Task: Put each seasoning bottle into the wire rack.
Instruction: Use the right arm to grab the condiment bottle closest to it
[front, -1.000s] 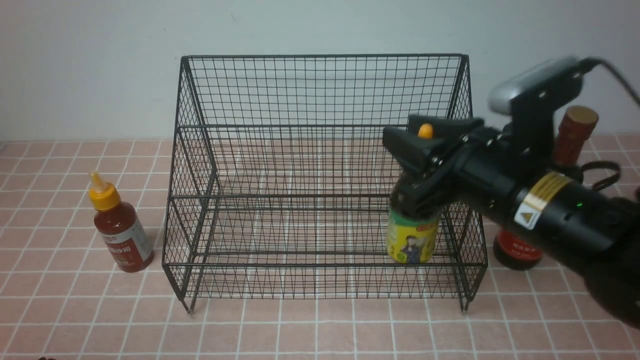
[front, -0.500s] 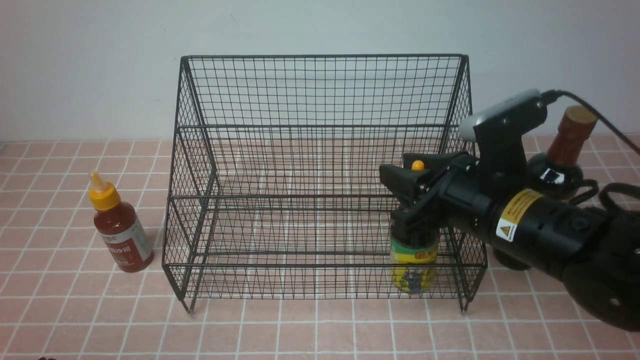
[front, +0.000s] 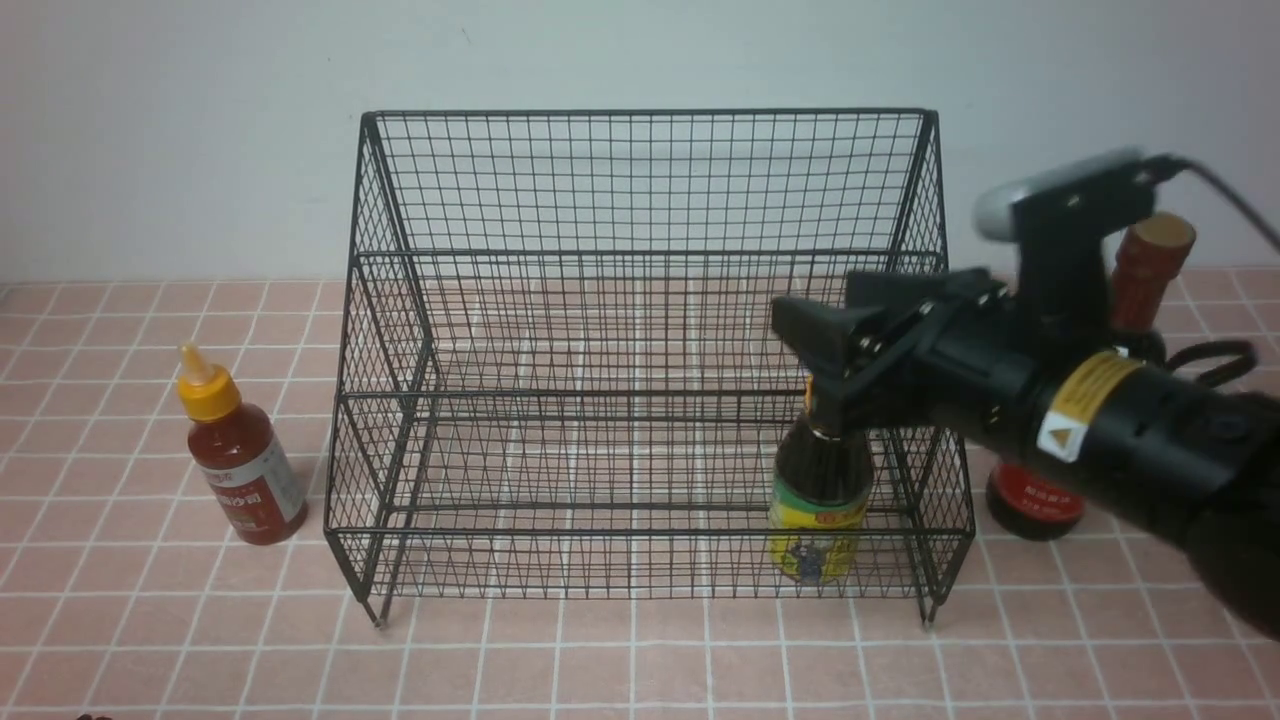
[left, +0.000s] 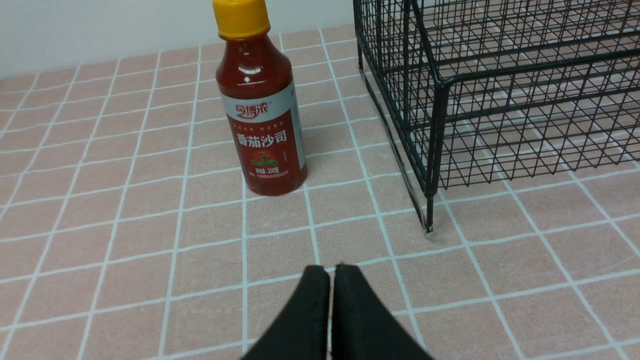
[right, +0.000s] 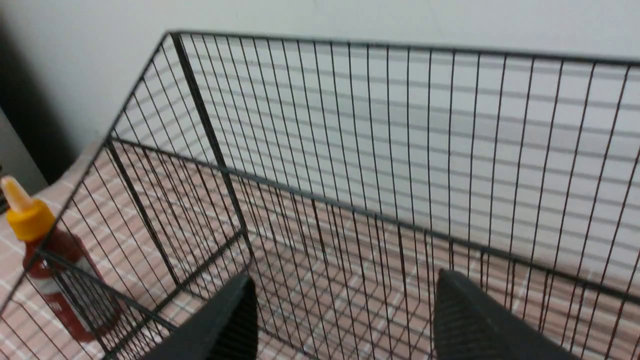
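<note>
The small dark bottle with the yellow-green label stands upright on the lower front step of the wire rack, near its right end. My right gripper is open just above the bottle; it hides the orange cap. In the right wrist view the right gripper is open and empty, looking into the rack. The red-sauce bottle stands on the table left of the rack. The tall soy-sauce bottle stands right of the rack, behind my right arm. My left gripper is shut and empty, short of the red-sauce bottle.
The table is pink tile with a white wall close behind the rack. The rack's front left foot and corner post stand beside the red-sauce bottle. The red-sauce bottle also shows through the mesh in the right wrist view.
My right gripper lowered the small dark bottle onto the rack's lower step, then opened and rose off it. The bottle now stands free. The left arm has not moved.
</note>
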